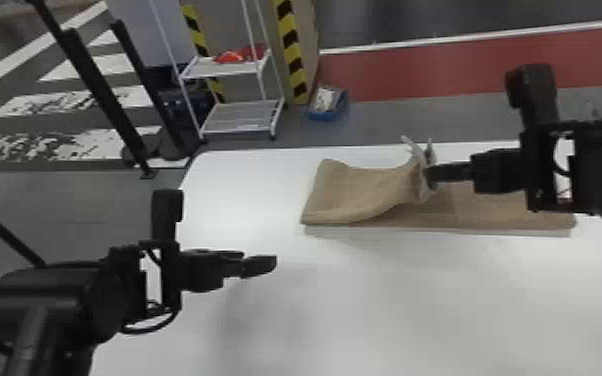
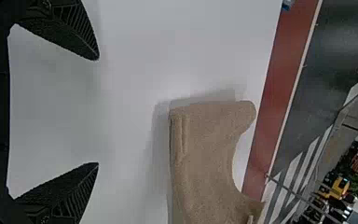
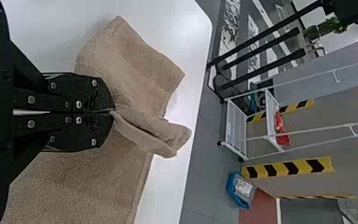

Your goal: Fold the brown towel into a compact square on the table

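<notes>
The towel point(image 1: 335, 195), lying on the table point(image 1: 365, 300), is probably light, limp and easily rucked; its left end's corners should offer the surest hold. The right gripper point(image 3: 113, 111) pinches a raised fold; the left gripper point(image 2: 98, 111), empty, fingers spread, points across the table, apart from the cloth.

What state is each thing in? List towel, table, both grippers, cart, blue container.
Towel: partly folded, one section raised and bunched.
Table: supporting the towel.
Left gripper: open, jaws apart, holding nothing.
Right gripper: shut on the towel.
Cart: standing, red item on its upper shelf.
Blue container: on the floor, something pale inside.
</notes>
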